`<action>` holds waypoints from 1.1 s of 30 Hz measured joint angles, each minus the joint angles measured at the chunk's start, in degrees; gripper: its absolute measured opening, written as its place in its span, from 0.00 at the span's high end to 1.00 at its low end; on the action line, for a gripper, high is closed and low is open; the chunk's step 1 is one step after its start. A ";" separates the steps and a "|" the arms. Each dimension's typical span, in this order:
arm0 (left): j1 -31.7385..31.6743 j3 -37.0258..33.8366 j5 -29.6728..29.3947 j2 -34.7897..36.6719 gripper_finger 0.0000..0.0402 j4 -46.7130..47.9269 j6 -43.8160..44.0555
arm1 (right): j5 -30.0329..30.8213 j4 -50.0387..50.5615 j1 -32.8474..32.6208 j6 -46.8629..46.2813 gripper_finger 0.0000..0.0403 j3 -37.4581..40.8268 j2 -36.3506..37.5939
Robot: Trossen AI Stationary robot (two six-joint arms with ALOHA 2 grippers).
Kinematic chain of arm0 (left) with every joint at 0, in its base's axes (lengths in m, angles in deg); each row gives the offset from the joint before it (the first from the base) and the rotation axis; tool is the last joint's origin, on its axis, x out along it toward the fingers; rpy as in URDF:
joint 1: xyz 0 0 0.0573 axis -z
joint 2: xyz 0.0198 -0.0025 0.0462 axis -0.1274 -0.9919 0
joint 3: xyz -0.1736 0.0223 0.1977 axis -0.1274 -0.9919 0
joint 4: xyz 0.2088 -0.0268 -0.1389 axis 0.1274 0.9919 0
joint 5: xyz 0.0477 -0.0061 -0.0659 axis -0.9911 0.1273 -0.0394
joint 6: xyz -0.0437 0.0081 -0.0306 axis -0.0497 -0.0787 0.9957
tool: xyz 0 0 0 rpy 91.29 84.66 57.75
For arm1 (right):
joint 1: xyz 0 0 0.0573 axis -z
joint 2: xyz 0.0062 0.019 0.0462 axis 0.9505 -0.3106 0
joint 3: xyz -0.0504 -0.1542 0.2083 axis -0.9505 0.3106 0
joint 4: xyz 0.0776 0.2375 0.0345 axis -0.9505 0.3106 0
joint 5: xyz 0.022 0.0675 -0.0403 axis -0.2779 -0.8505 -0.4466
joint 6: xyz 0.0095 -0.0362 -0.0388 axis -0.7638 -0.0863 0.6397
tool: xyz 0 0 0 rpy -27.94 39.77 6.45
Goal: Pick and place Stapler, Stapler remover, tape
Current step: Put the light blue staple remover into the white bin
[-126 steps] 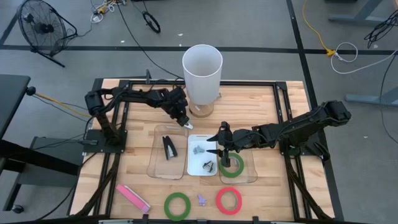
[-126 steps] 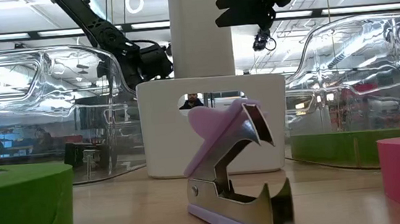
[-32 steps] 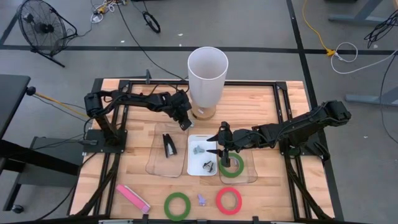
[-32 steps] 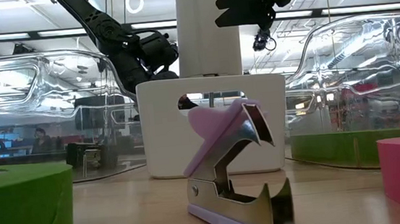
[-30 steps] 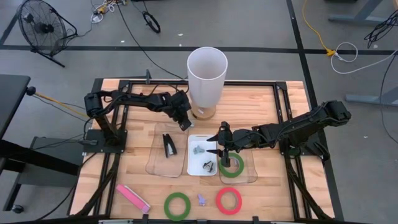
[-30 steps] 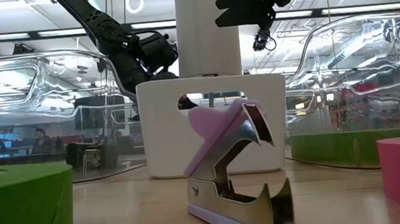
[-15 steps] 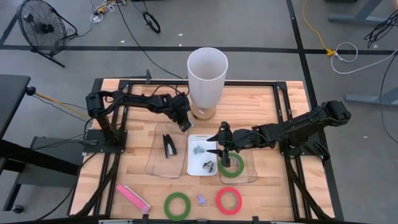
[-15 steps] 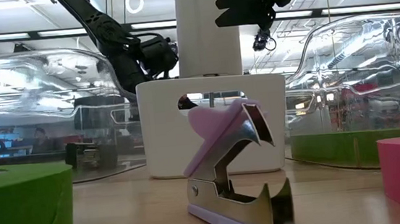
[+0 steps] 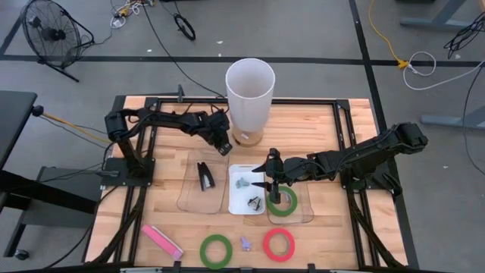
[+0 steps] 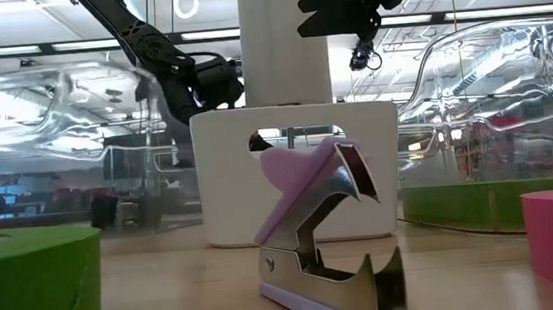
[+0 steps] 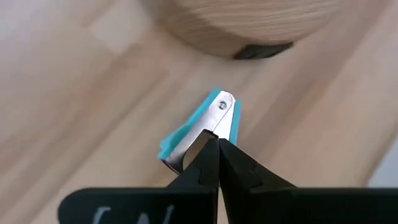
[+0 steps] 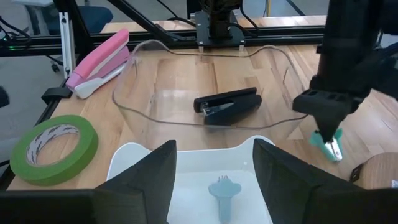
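My left gripper (image 9: 223,149) is shut on a teal staple remover (image 11: 208,124) just in front of the tall white cylinder (image 9: 248,91). My right gripper (image 9: 269,182) is open and empty above the white tray (image 9: 247,199), which holds two staple removers. A black stapler (image 9: 205,174) lies in the left clear tray. One green tape ring (image 9: 281,201) lies flat in the right clear tray. A pink stapler (image 9: 161,240), a green ring (image 9: 216,250), a purple staple remover (image 9: 245,243) and a red ring (image 9: 279,244) lie on the table near its front edge. My left gripper pinches one end of the teal staple remover (image 11: 202,142) between its two fingertips. The fingers come from above, slanting down. The remover's pivot end (image 11: 222,106) sticks out beyond the fingertips. In the right wrist view the remover (image 12: 329,146) hangs below the gripper, close over the wood.
The white cylinder stands on a wooden base (image 11: 249,25) right beside my left gripper. The two clear trays (image 9: 203,186) (image 9: 303,205) flank the white tray. Black frame rails (image 9: 356,174) run along the table's sides.
My left gripper has gone a little toward the table's far left, and has closed on the teal staple remover. The top of the white cylinder has swung slightly to the left.
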 joint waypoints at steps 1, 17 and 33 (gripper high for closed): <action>-0.49 -0.02 -0.82 0.00 0.99 0.85 -0.18 | -0.02 0.04 0.00 0.00 0.47 0.00 0.00; -2.89 -0.34 -1.39 1.90 0.99 2.06 -0.46 | 0.00 0.51 0.00 0.31 0.47 0.00 0.00; -2.98 -0.12 -0.77 3.65 0.99 4.83 -1.29 | 0.08 0.45 0.00 0.32 0.47 0.00 0.00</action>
